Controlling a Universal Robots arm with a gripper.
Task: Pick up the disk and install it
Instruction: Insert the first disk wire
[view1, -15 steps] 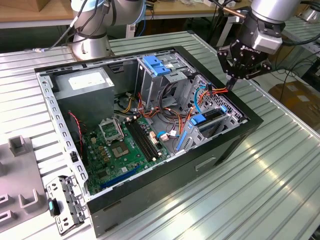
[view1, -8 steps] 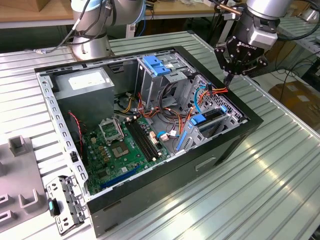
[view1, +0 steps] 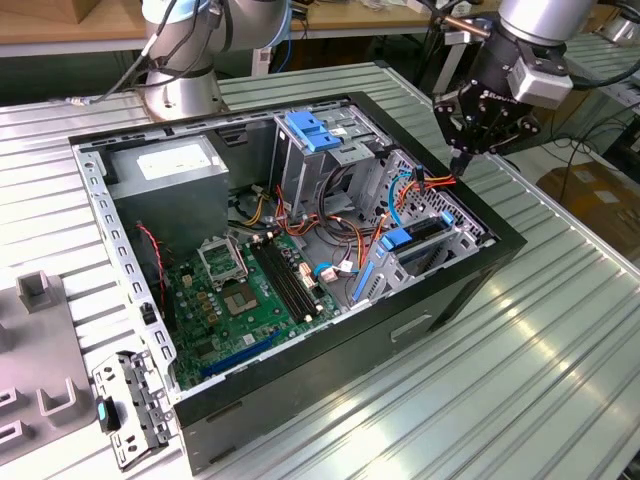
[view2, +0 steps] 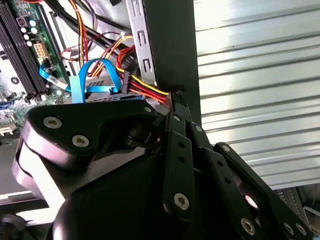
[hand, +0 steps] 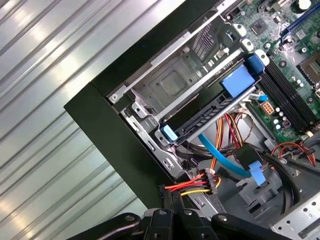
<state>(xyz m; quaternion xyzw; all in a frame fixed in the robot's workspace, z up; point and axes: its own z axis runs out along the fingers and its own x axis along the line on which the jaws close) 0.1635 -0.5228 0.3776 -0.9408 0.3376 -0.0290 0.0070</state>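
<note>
Disk (view1: 418, 232) sits in the case's (view1: 300, 400) lower bay; gripper (view1: 462, 162) hangs over the case wall, fingers (hand: 172, 216) pressed together beside the power wires (hand: 187, 187), which in my judgement must stay unsnagged and unstrained.

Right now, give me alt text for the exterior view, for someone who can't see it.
A robot arm's pincer hangs over the rim of an open computer case lying on a ribbed metal table, beside a red, yellow and black cable bundle. Inside the case are a green motherboard, a grey power supply and drive cages with blue plastic parts.
</note>
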